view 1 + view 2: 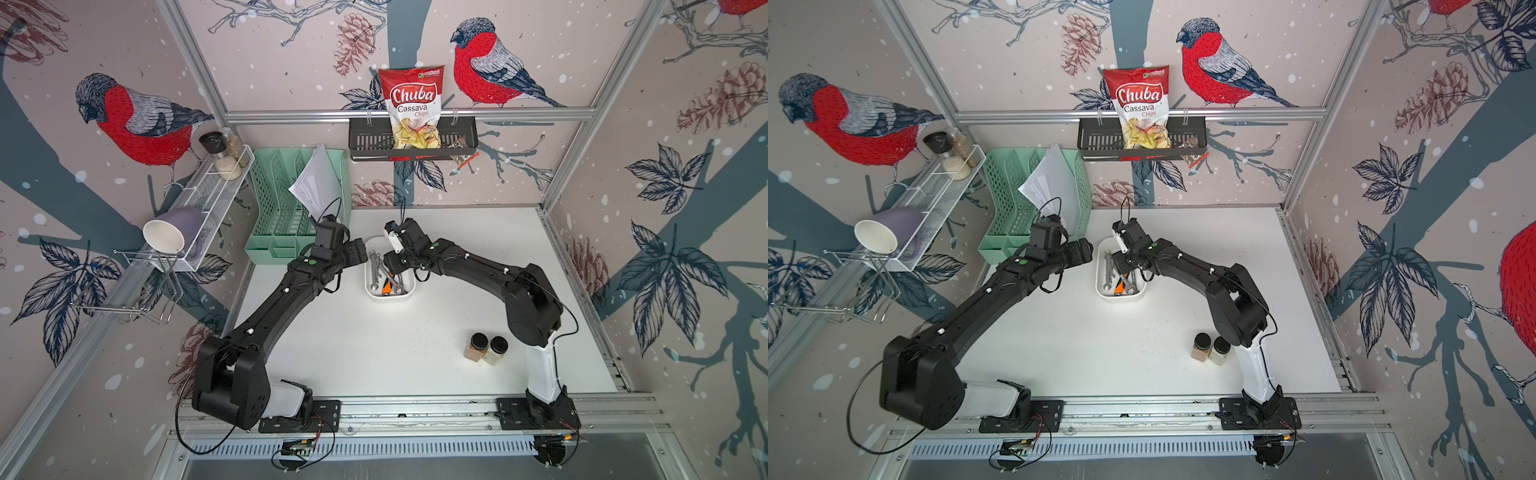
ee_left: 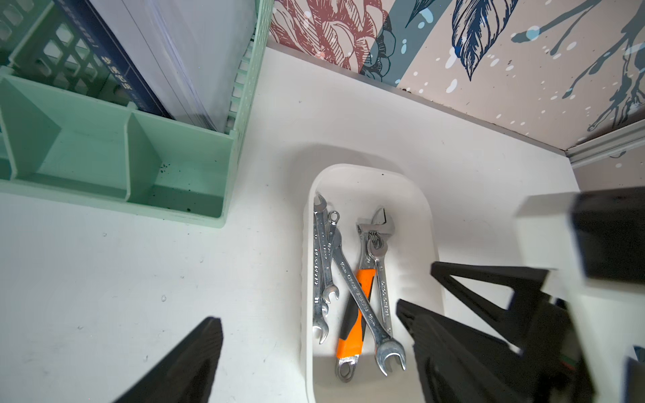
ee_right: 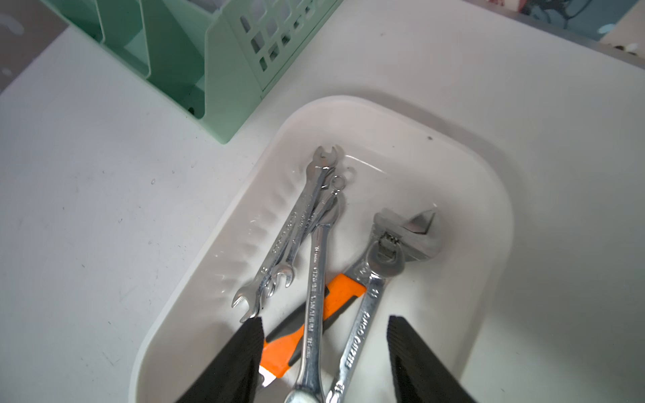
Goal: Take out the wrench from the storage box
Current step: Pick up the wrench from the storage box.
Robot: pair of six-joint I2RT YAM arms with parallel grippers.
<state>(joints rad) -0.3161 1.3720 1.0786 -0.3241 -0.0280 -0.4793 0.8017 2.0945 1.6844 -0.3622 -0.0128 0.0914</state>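
The white storage box [image 1: 390,296] [image 1: 1121,296] stands mid-table with several steel wrenches [image 1: 377,270] in it. An adjustable wrench with an orange handle [image 2: 352,314] [image 3: 343,288] lies crossed under two of them. My right gripper [image 3: 325,318] hangs open low over the box, its black fingers [image 3: 244,349] on either side of two wrench shafts and the orange handle, gripping nothing. My left gripper [image 2: 307,314] is open too. One of its fingers is over the table beside the box [image 2: 363,171], the other over the box's inside.
A mint-green mesh organizer [image 1: 291,208] with papers stands just left of the box. Two spice jars [image 1: 486,349] sit at the front right by the right arm. A black wall basket [image 1: 457,141] holding a chips bag hangs on the back wall. A wire shelf [image 1: 208,208] with a mug is on the left.
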